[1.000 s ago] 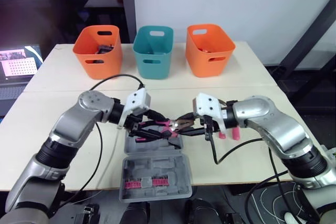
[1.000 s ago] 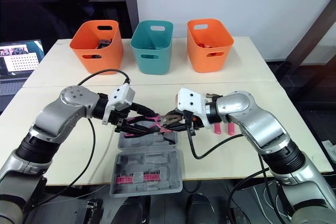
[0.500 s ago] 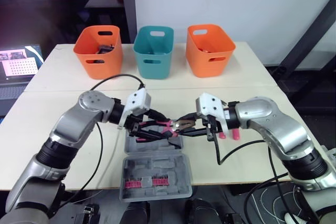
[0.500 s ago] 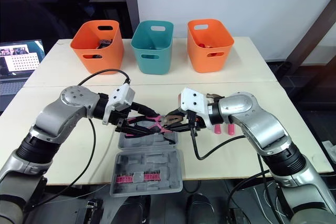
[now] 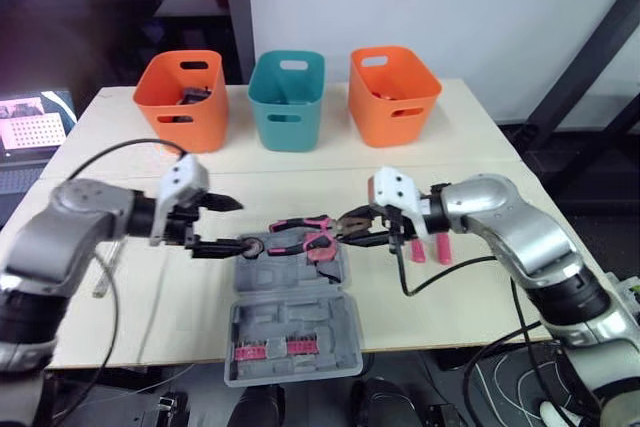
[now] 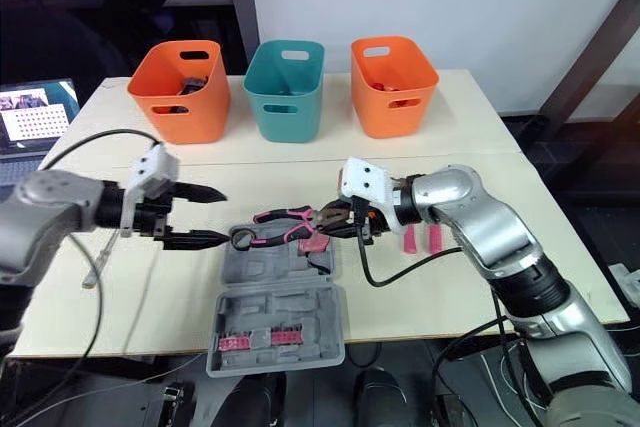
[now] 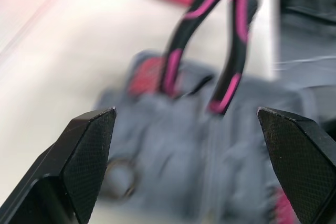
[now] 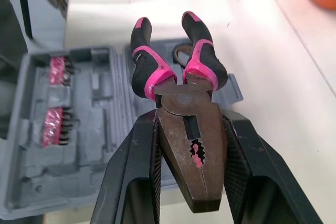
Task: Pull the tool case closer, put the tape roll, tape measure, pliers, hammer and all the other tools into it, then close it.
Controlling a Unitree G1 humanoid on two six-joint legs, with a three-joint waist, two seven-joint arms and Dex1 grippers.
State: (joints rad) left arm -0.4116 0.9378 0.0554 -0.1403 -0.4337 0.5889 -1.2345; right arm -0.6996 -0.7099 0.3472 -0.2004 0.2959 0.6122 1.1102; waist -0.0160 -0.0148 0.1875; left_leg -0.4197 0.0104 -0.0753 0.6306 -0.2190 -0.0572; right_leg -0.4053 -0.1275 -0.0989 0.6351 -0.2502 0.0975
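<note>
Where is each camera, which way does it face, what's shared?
Left eye view: head, facing down over the beige table; left gripper and right gripper show.
Right eye view: stereo twin, same scene.
Left wrist view: wrist-mounted, along the open left gripper toward the open grey tool case.
Right wrist view: wrist-mounted, along the right gripper, shut on the pink-and-black pliers.
All share pliers and case.

You have the tool case lying open at the near edge of the table, in the middle. Above its rear half are the pliers, clamped by the right gripper on their right. The left gripper, fingers spread, is just left of the case. Along the far side, left bin, middle bin and right bin stand side by side. A laptop sits beyond the table's left edge.
</note>
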